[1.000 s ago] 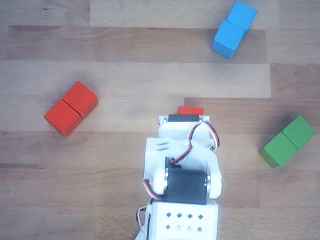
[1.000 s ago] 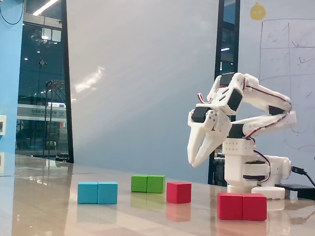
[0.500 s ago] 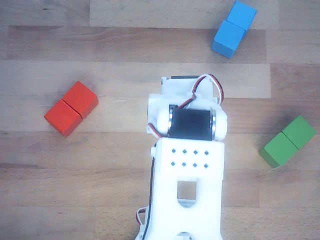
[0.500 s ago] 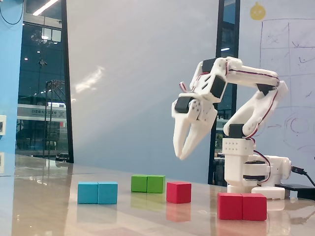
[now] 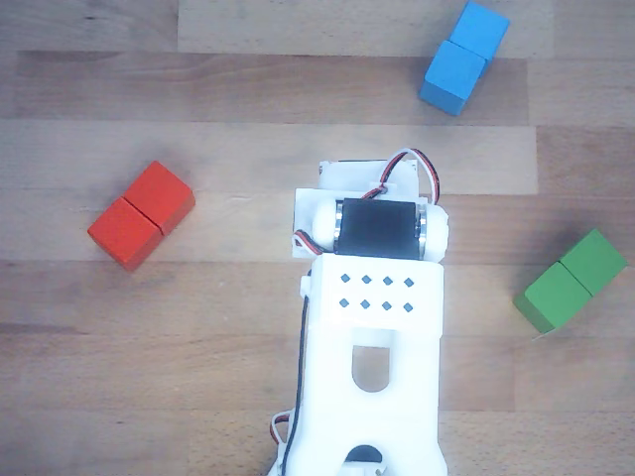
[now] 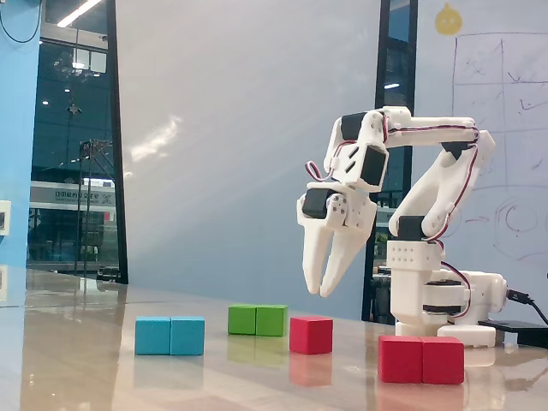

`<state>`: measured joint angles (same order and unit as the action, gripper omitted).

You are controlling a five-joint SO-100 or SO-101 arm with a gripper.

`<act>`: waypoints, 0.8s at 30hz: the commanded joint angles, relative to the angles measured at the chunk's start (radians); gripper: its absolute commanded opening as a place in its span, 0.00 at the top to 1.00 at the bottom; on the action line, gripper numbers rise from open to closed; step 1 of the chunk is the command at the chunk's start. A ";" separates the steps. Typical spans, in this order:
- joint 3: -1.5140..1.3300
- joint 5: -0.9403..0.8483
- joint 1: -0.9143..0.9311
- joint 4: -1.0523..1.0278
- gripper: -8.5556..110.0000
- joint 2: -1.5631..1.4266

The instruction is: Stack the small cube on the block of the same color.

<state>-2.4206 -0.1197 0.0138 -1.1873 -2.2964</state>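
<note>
In the fixed view the small cube (image 6: 311,334), plain red, sits on the glossy table. My gripper (image 6: 318,291) hangs a little above it, pointing down, its two white fingers slightly apart and open with nothing between them. The red block (image 6: 421,359), two cubes long with a seam, lies nearer the camera at the right. From above, the red block (image 5: 141,215) lies at the left, well apart from the arm. The arm's white wrist (image 5: 372,228) covers the small cube and the fingers in that other view.
A blue oblong block (image 5: 461,57) lies at the far right from above, and a green one (image 5: 572,281) at the right edge. In the fixed view the blue block (image 6: 169,335) is at the left, the green block (image 6: 257,319) behind the cube. The arm's base (image 6: 437,300) stands at the right.
The arm reached forward, covering the small cube in the view from above. The gripper swung left, rose, then came down to hang over the cube. No block moved.
</note>
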 commanded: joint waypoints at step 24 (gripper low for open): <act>-0.155 -0.058 0.008 0.149 0.72 0.015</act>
<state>-2.5694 -0.1611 0.0138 -1.0861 -2.2826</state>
